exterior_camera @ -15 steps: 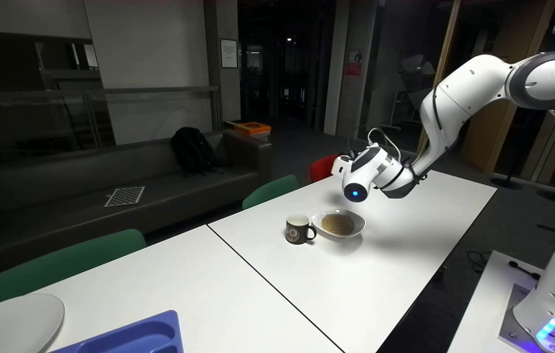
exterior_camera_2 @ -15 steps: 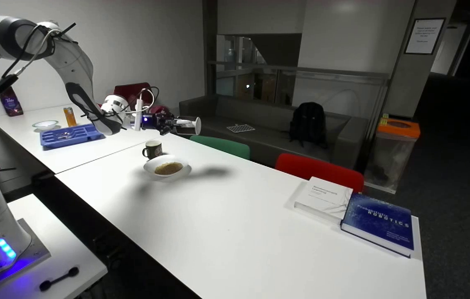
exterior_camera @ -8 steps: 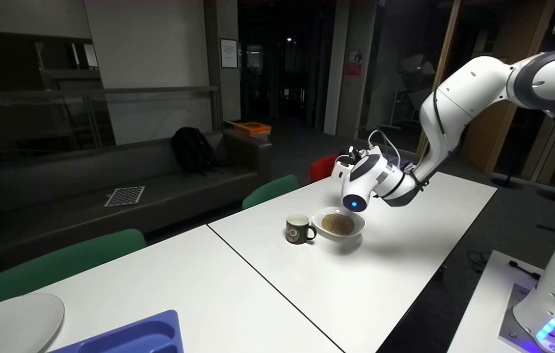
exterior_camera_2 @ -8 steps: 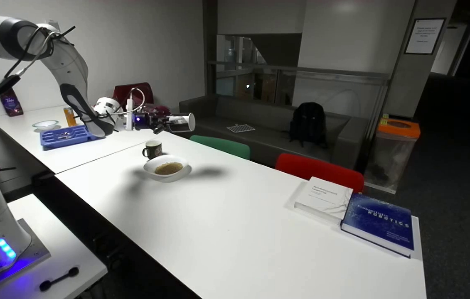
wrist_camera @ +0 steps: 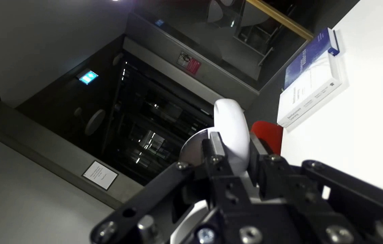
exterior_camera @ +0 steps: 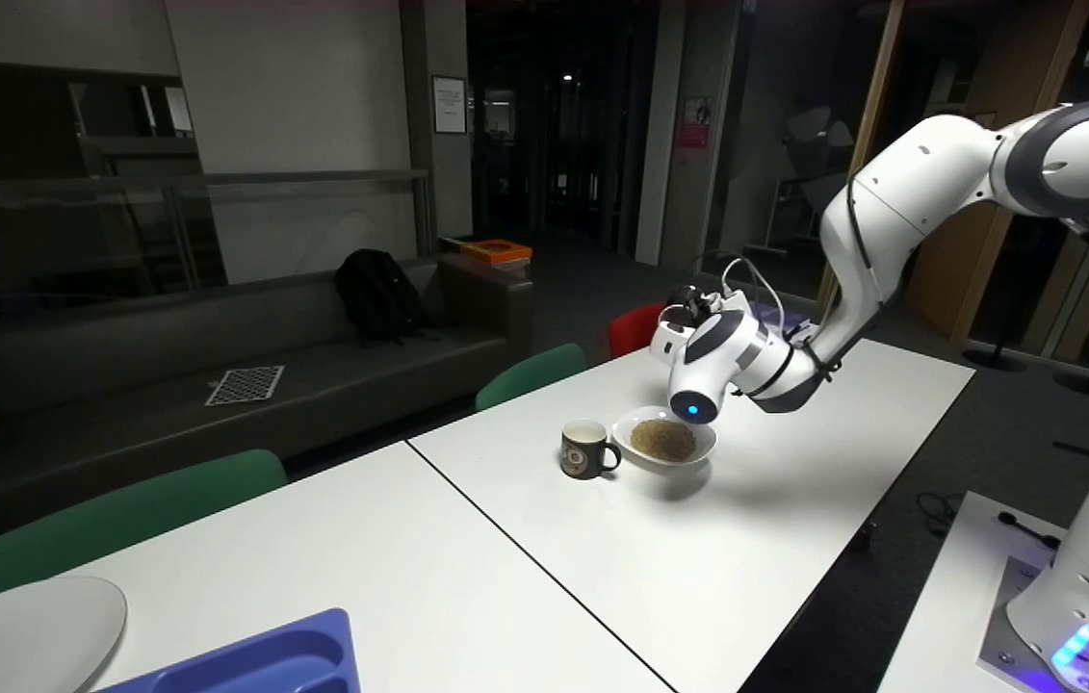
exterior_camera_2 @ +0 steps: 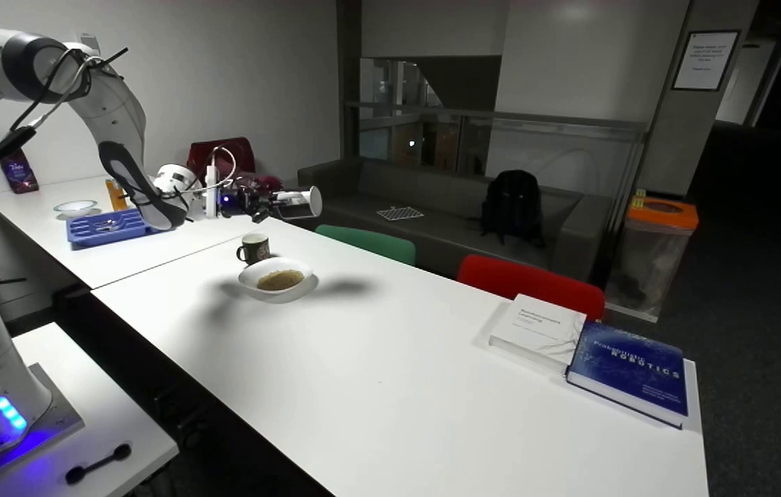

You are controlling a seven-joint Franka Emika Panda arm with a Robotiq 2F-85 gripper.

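White table (exterior_camera_2: 390, 393): long top, crossed by a dark seam. Robot arm (exterior_camera: 891, 181) bends down over it, wrist well clear of the surface. Bowl (exterior_camera_2: 276, 264), white, upright on the table, tan grainy contents. Gripper (wrist_camera: 233, 142) runs close to level in an exterior view; its fingers (wrist_camera: 216, 144) pinch a white cup (exterior_camera_2: 297, 197), one on each side of a rounded white portion. Cup is in the air, touching neither table nor bowl. Orientation: on its side, long axis near horizontal and in line with the gripper, round end facing away from the gripper. Mouth or base at that end: cannot tell. In the wrist view the pinched portion is elongated and steep, upper end leaning slightly left; a curved edge shows left of it. Mug (exterior_camera: 584, 452), dark, upright just beside the bowl, handle toward the robot's base.
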